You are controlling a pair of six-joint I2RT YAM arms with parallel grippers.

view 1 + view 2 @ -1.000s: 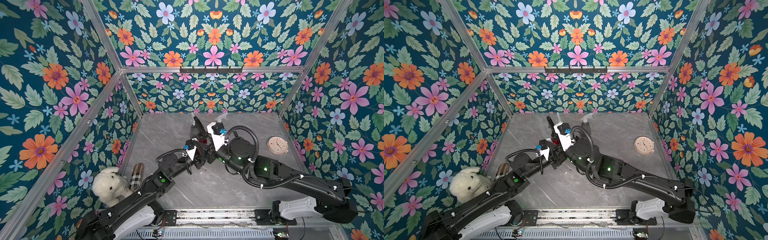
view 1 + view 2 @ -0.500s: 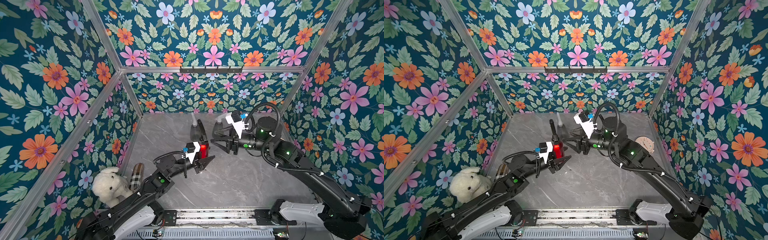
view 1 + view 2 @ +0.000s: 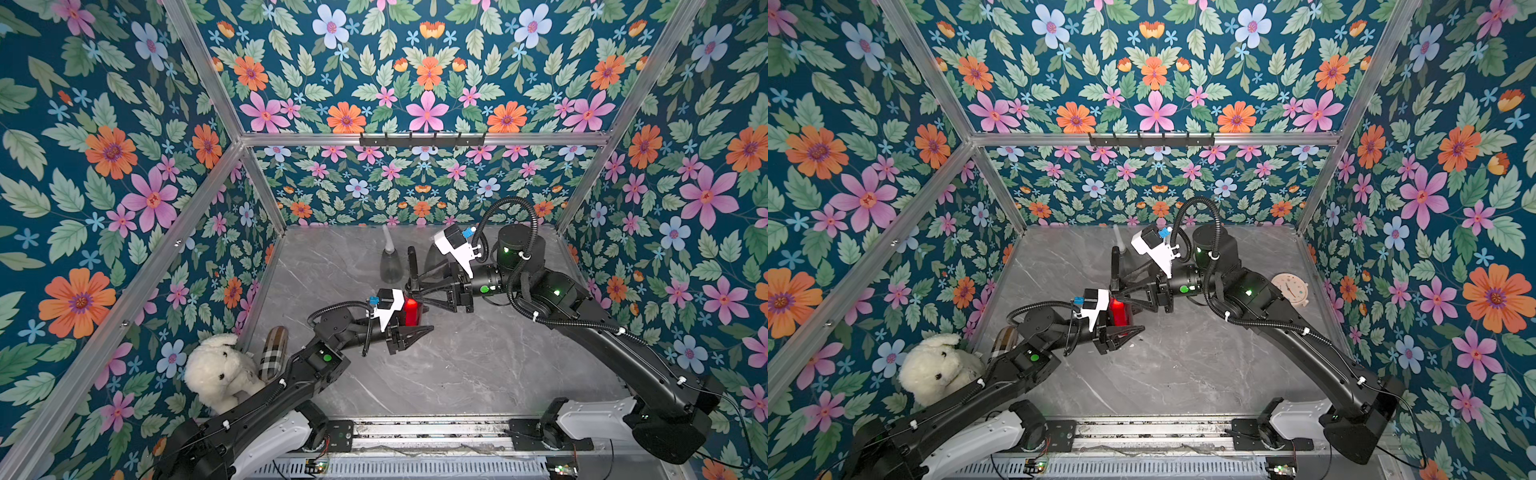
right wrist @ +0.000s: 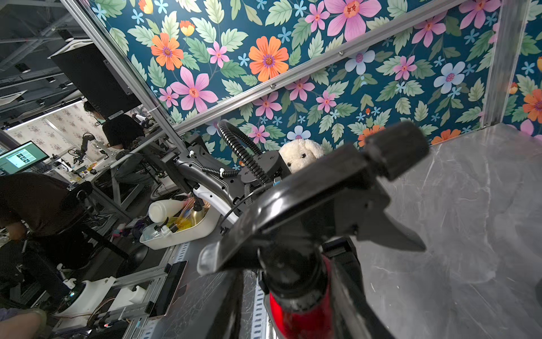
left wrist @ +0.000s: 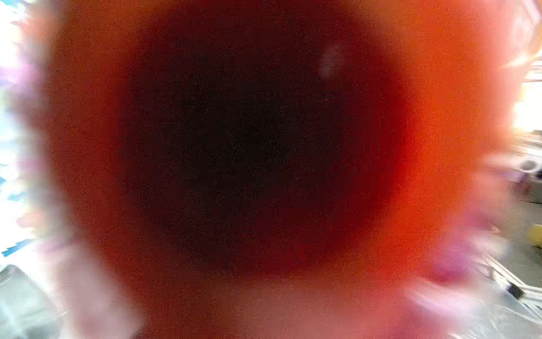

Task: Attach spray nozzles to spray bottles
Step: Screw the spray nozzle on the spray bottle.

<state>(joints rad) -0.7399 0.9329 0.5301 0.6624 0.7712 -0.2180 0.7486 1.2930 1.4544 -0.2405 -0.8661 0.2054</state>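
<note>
Over the middle of the grey marble tabletop (image 3: 457,374), the left gripper (image 3: 422,320) is clamped on the slim metallic red bottle (image 3: 411,313), which stands upright. The right gripper (image 3: 415,293) has its jaws on both sides of the small black trigger nozzle (image 4: 322,199) on the bottle's neck; whether they press it I cannot tell.

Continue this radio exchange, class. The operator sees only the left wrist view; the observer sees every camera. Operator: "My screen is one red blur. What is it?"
Observer: It is the red bottle, held in the left gripper and filling that view.
Operator: Does it have a nozzle on?
Observer: Yes, the black nozzle sits on its neck.
Operator: Where is the other arm?
Observer: The right gripper has its jaws on either side of that nozzle's collar. I cannot tell whether they press it.
</note>
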